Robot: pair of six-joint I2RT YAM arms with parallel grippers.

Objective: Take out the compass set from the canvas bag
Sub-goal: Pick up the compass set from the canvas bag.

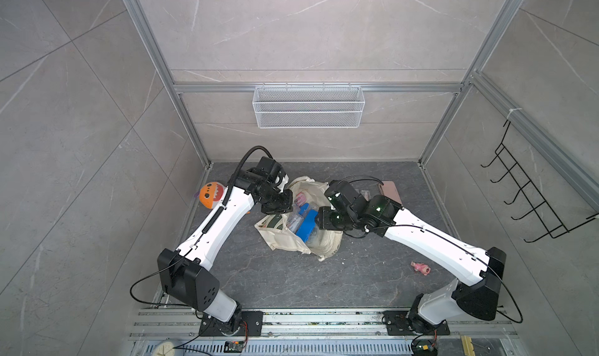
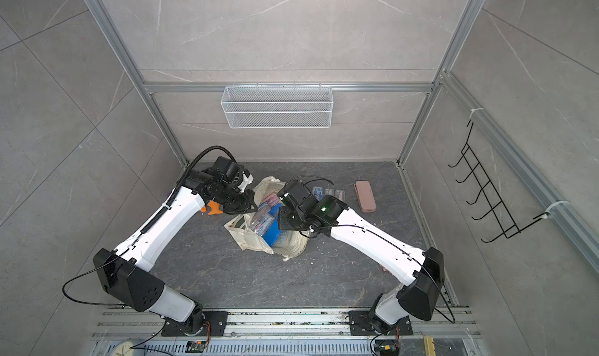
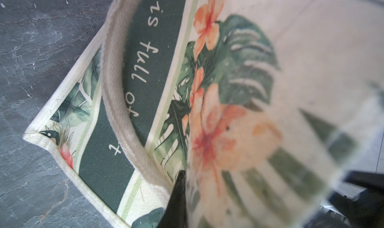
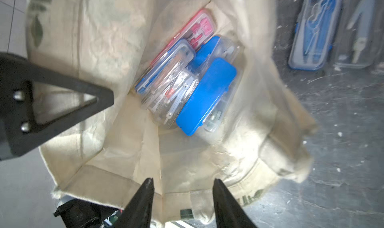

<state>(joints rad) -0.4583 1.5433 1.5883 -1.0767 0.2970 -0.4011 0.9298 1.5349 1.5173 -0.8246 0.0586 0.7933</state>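
The bag [image 1: 282, 241] sits slumped in the middle of the table [image 1: 291, 283], its mouth gaping upward; the green printed side faces the left arm. The left gripper [image 1: 284, 210] is clamped on the rim of that side; in the left wrist view the cloth is pinched between its fingers [image 3: 176, 195], one handle looping just beside them. The right gripper [image 4: 182, 181] hangs over the opposite rim; its jaws stand apart with nothing between them, the tips just above the cloth edge.

The compass sets [image 1: 306, 224] lie inside the bag, down at the bottom and packed against one another; a blue case [image 4: 205, 96] is on top at one side, a clear case [image 4: 172, 87] touches it along its length, and a pink case [image 4: 199, 29] is tucked behind both. Another blue lid shows under the top one, though I cannot tell how much of it there is.

Outside the bag, three more cases [image 2: 319, 190] lie flat on the table just beyond the right wrist; a pink pouch [image 2: 365, 196] lies further out. An orange toy [image 1: 212, 194] sits behind the left arm, well apart from the bag.
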